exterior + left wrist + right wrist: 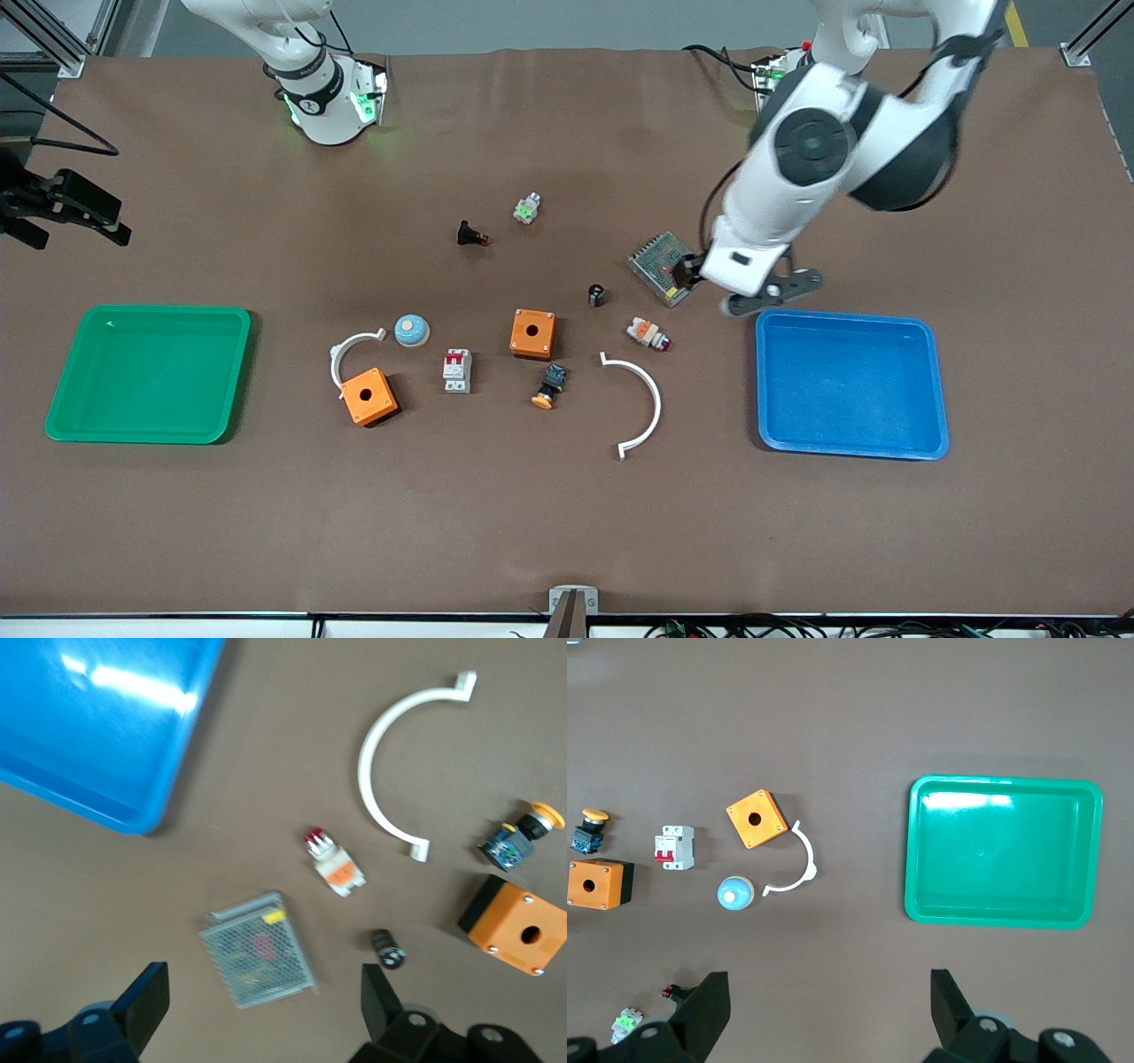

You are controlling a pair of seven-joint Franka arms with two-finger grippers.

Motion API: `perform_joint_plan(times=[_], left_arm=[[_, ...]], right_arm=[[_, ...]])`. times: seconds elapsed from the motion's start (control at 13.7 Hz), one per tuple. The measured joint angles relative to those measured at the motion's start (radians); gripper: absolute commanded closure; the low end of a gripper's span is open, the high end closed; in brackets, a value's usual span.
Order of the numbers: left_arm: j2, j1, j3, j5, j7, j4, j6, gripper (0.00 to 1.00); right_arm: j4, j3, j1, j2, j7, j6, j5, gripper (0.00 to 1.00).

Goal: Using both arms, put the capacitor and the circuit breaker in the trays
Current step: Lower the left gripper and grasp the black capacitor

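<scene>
Black capacitor (597, 294): centre of the front view, on the brown table (567, 532), between the mesh unit (660, 268) and the nearer-centre orange box (532, 333). In the left wrist view it shows at lower centre-right (387, 949), standing upright.

White-grey breaker (457, 369): lower centre of the front view, between the two orange boxes, red levers at the end toward the arms' bases. Right wrist view: left-centre of frame (673, 847), long axis running with the frame's vertical.

Left gripper (766, 294): right-centre of the front view, over the table at the blue tray's (921, 332) upper-left corner, just beside the mesh unit. Fingers (381, 1001) spread wide at the bottom edge of its wrist view. The capacitor lies just inside one finger's line, off-centre between the jaws. Judgement: this arm is much the nearer to the capacitor; a short shift toward table centre would be needed.

Right gripper (824, 1014): at the far left edge of the front view. Fingers spread wide at the bottom edge of its wrist view, high above the table; the green tray (921, 904) fills the right half. The breaker lies well apart from the jaws, toward the frame's left. Judgement: the breaker falls to this arm.
</scene>
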Motion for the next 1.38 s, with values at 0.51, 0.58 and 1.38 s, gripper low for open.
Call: perform_joint_plan(times=[0.51, 0.58, 1.38], left_arm=[[0.279, -0.202, -0.001, 0.168, -0.536, -0.009, 0.262, 0.21], [0.308, -0.213, -0.001, 0.196, -0.599, -0.008, 0.300, 0.22], [0.412, -0.246, -0.002, 0.275, -0.745, 0.003, 0.378, 0.41]], right_arm=[[0.001, 0.000, -0.001, 0.003, 0.000, 0.001, -0.001, 0.00], [0.001, -0.001, -0.002, 0.003, 0.000, 0.001, -0.003, 0.00], [-0.046, 0.015, 0.229, 0.117, 0.167, 0.005, 0.020, 0.00]])
